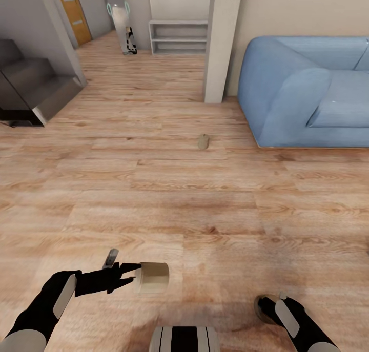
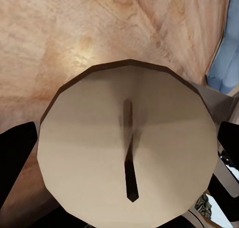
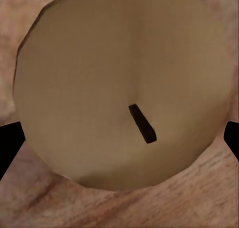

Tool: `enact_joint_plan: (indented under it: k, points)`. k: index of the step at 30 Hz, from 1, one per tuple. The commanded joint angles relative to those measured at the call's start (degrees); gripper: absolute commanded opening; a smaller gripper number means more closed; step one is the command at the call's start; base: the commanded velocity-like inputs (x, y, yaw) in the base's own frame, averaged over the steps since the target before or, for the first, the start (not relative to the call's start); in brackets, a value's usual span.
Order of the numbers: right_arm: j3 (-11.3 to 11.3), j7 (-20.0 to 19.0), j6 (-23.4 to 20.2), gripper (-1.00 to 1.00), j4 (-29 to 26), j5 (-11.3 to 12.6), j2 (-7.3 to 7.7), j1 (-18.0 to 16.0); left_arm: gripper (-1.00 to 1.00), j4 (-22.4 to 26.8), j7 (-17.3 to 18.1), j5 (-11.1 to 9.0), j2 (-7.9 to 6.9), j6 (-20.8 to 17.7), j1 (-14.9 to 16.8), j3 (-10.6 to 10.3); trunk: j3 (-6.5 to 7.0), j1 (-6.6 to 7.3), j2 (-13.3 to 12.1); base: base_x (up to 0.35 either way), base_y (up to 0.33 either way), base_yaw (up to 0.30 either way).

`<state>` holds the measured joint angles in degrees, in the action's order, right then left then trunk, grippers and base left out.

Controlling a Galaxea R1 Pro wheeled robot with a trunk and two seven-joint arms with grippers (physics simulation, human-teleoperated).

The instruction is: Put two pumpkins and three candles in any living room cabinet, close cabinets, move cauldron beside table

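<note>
Item: candle (image 1: 154, 276), lying sideways, pinched in left end effector (image 1: 134, 275). Second candle (image 3: 124, 88) gripped by right end effector (image 1: 266, 308). Third candle (image 1: 203, 142) on floor (image 1: 154, 198), ahead, near sofa (image 1: 307, 96).

Three candles: one (image 1: 153, 276) at the left gripper, one (image 1: 203, 142) lying on the floor by the sofa (image 1: 307, 90), one (image 3: 122, 86) at the right gripper. One sofa.
</note>
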<state>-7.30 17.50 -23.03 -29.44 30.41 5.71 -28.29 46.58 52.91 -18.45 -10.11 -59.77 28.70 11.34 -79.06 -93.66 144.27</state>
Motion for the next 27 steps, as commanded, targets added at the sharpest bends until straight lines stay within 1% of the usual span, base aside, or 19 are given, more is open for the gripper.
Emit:
enact_joint_plan:
  k: [1, 27]
  points:
    - [0.00, 0.03, 0.00, 1.00, 0.00, 0.00, 0.00, 0.00, -1.00, 0.00, 0.00, 0.00, 0.00, 0.01, 0.01, 0.00, 0.00, 0.00, 0.00, 0.061, 0.006, 0.000]
    - [0.00, 0.06, 0.00, 1.00, 0.00, 0.00, 0.00, 0.01, -1.00, -0.18, 0.00, -0.18, -0.01, 0.01, 0.02, 0.05, 0.00, 0.00, 0.00, 0.004, 0.000, 0.000]
